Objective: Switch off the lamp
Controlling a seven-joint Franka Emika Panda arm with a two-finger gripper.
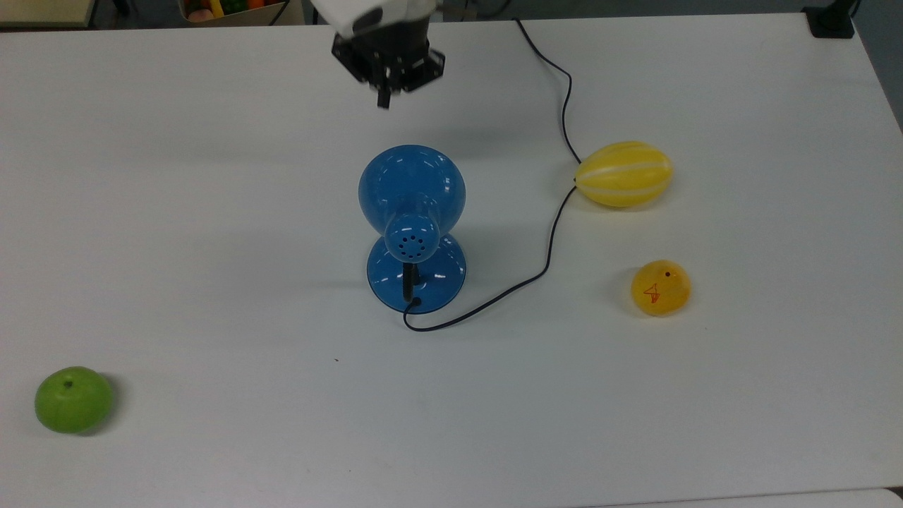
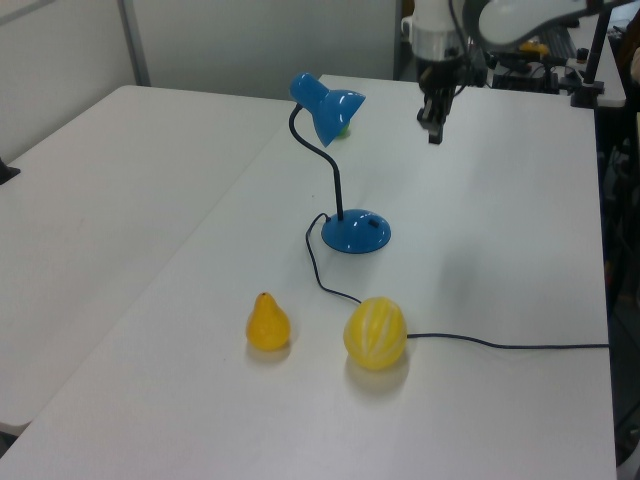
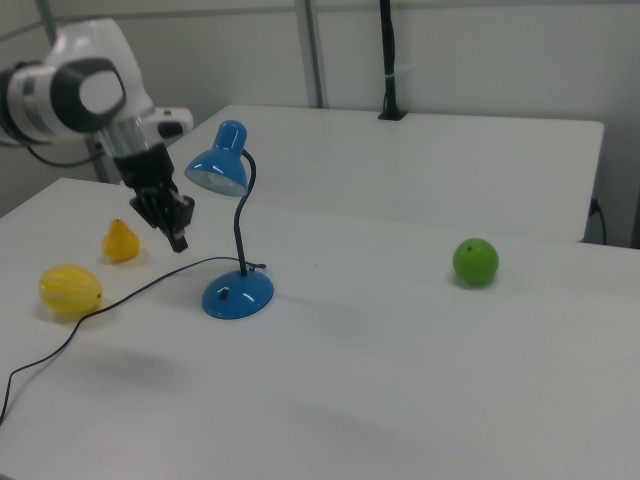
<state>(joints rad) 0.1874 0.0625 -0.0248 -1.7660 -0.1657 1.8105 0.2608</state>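
**Tool hangs clear of the lamp, beyond its shade**

Nearest us in the top view, a green apple [image 1: 73,398] sits alone by the table's [image 1: 211,212] front corner, well apart from everything else. Mid-table stands the lamp [image 1: 413,190]. Its round base [image 1: 437,279] is flat on the table and its neck curves up to a shade that leans away from us. A thin cord [image 1: 543,261] leaves the base and loops off toward the top view's right. It passes to the left of a small pear [image 1: 660,287] and a striped melon [image 1: 623,173], touching the melon's end. Farthest off, near the table's back edge, the tool [image 1: 384,99] hangs in the air with its fingers pressed together, pinching nothing and touching nothing.

We cannot tell from the shade whether the bulb is lit. A small dark mark on the base [image 2: 368,226] is, we judge, the switch. If the lamp is lit, the next move calls for bringing the tool down beside the shade and pressing that mark with the fingertips. If it is dark, the task looks finished.

There is wide bare table on the top view's left of the lamp. The right side holds the cord and fruit, so we would keep the tool out of that loop. The shade overhangs the base, which narrows any straight descent.
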